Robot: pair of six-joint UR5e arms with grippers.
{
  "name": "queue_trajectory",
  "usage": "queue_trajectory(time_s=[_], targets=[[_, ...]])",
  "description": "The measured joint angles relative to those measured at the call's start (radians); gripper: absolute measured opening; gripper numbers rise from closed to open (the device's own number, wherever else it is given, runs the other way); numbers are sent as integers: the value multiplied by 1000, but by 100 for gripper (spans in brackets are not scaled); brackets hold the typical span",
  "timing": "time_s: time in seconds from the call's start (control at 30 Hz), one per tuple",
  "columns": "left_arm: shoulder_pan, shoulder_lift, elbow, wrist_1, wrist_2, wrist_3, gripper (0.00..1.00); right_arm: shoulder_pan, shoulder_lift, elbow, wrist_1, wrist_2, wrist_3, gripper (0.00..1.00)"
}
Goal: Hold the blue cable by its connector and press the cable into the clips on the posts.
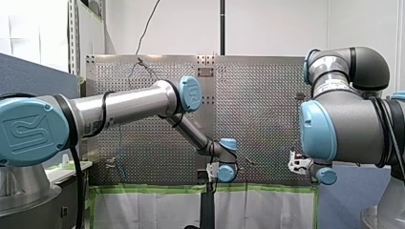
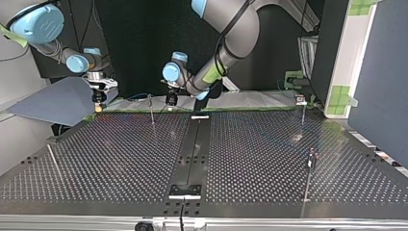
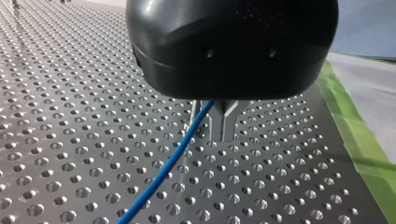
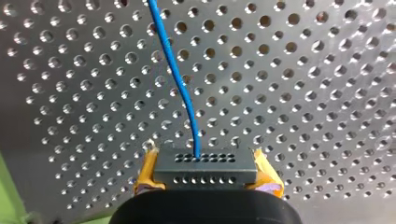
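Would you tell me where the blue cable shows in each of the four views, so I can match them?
Front view: blue cable, a faint thin line, toward the view's left.
Top view: blue cable, faint, near the table's far edge.
Left wrist view: blue cable trails from under my left gripper.
Right wrist view: blue cable rises from the connector in my right gripper.
Shared landmark: the perforated table.

My left arm (image 1: 124,105) and my right arm (image 1: 353,119) are grey tubes with pale blue logo-stamped caps (image 1: 28,131) and black cables (image 1: 78,191); my right gripper (image 4: 205,170) has yellow pads (image 4: 148,170).
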Motion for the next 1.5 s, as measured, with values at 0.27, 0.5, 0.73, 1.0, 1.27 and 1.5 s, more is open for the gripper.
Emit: queue_trajectory(time_s=[0.27, 0.5, 0.73, 1.0, 1.27, 1.5], targets=[[-2, 0, -1, 0, -8, 1, 0, 0, 1, -7, -13, -24, 9, 2], [-3, 0, 0, -1, -11, 1, 0, 0, 3, -7, -37, -53, 17, 2], [-3, 0, 0, -1, -15, -10, 0, 0, 3, -7, -48, -69, 26, 2], [-5, 1, -1, 1, 5, 15, 69, 1, 4, -7, -47, -71, 25, 2], [-10, 13, -26, 9, 0, 48, 80, 1, 6, -7, -48, -71, 25, 2], [-16, 19, -34, 2, 53, 71, 100, 0, 7, -7, -49, -71, 27, 2]])
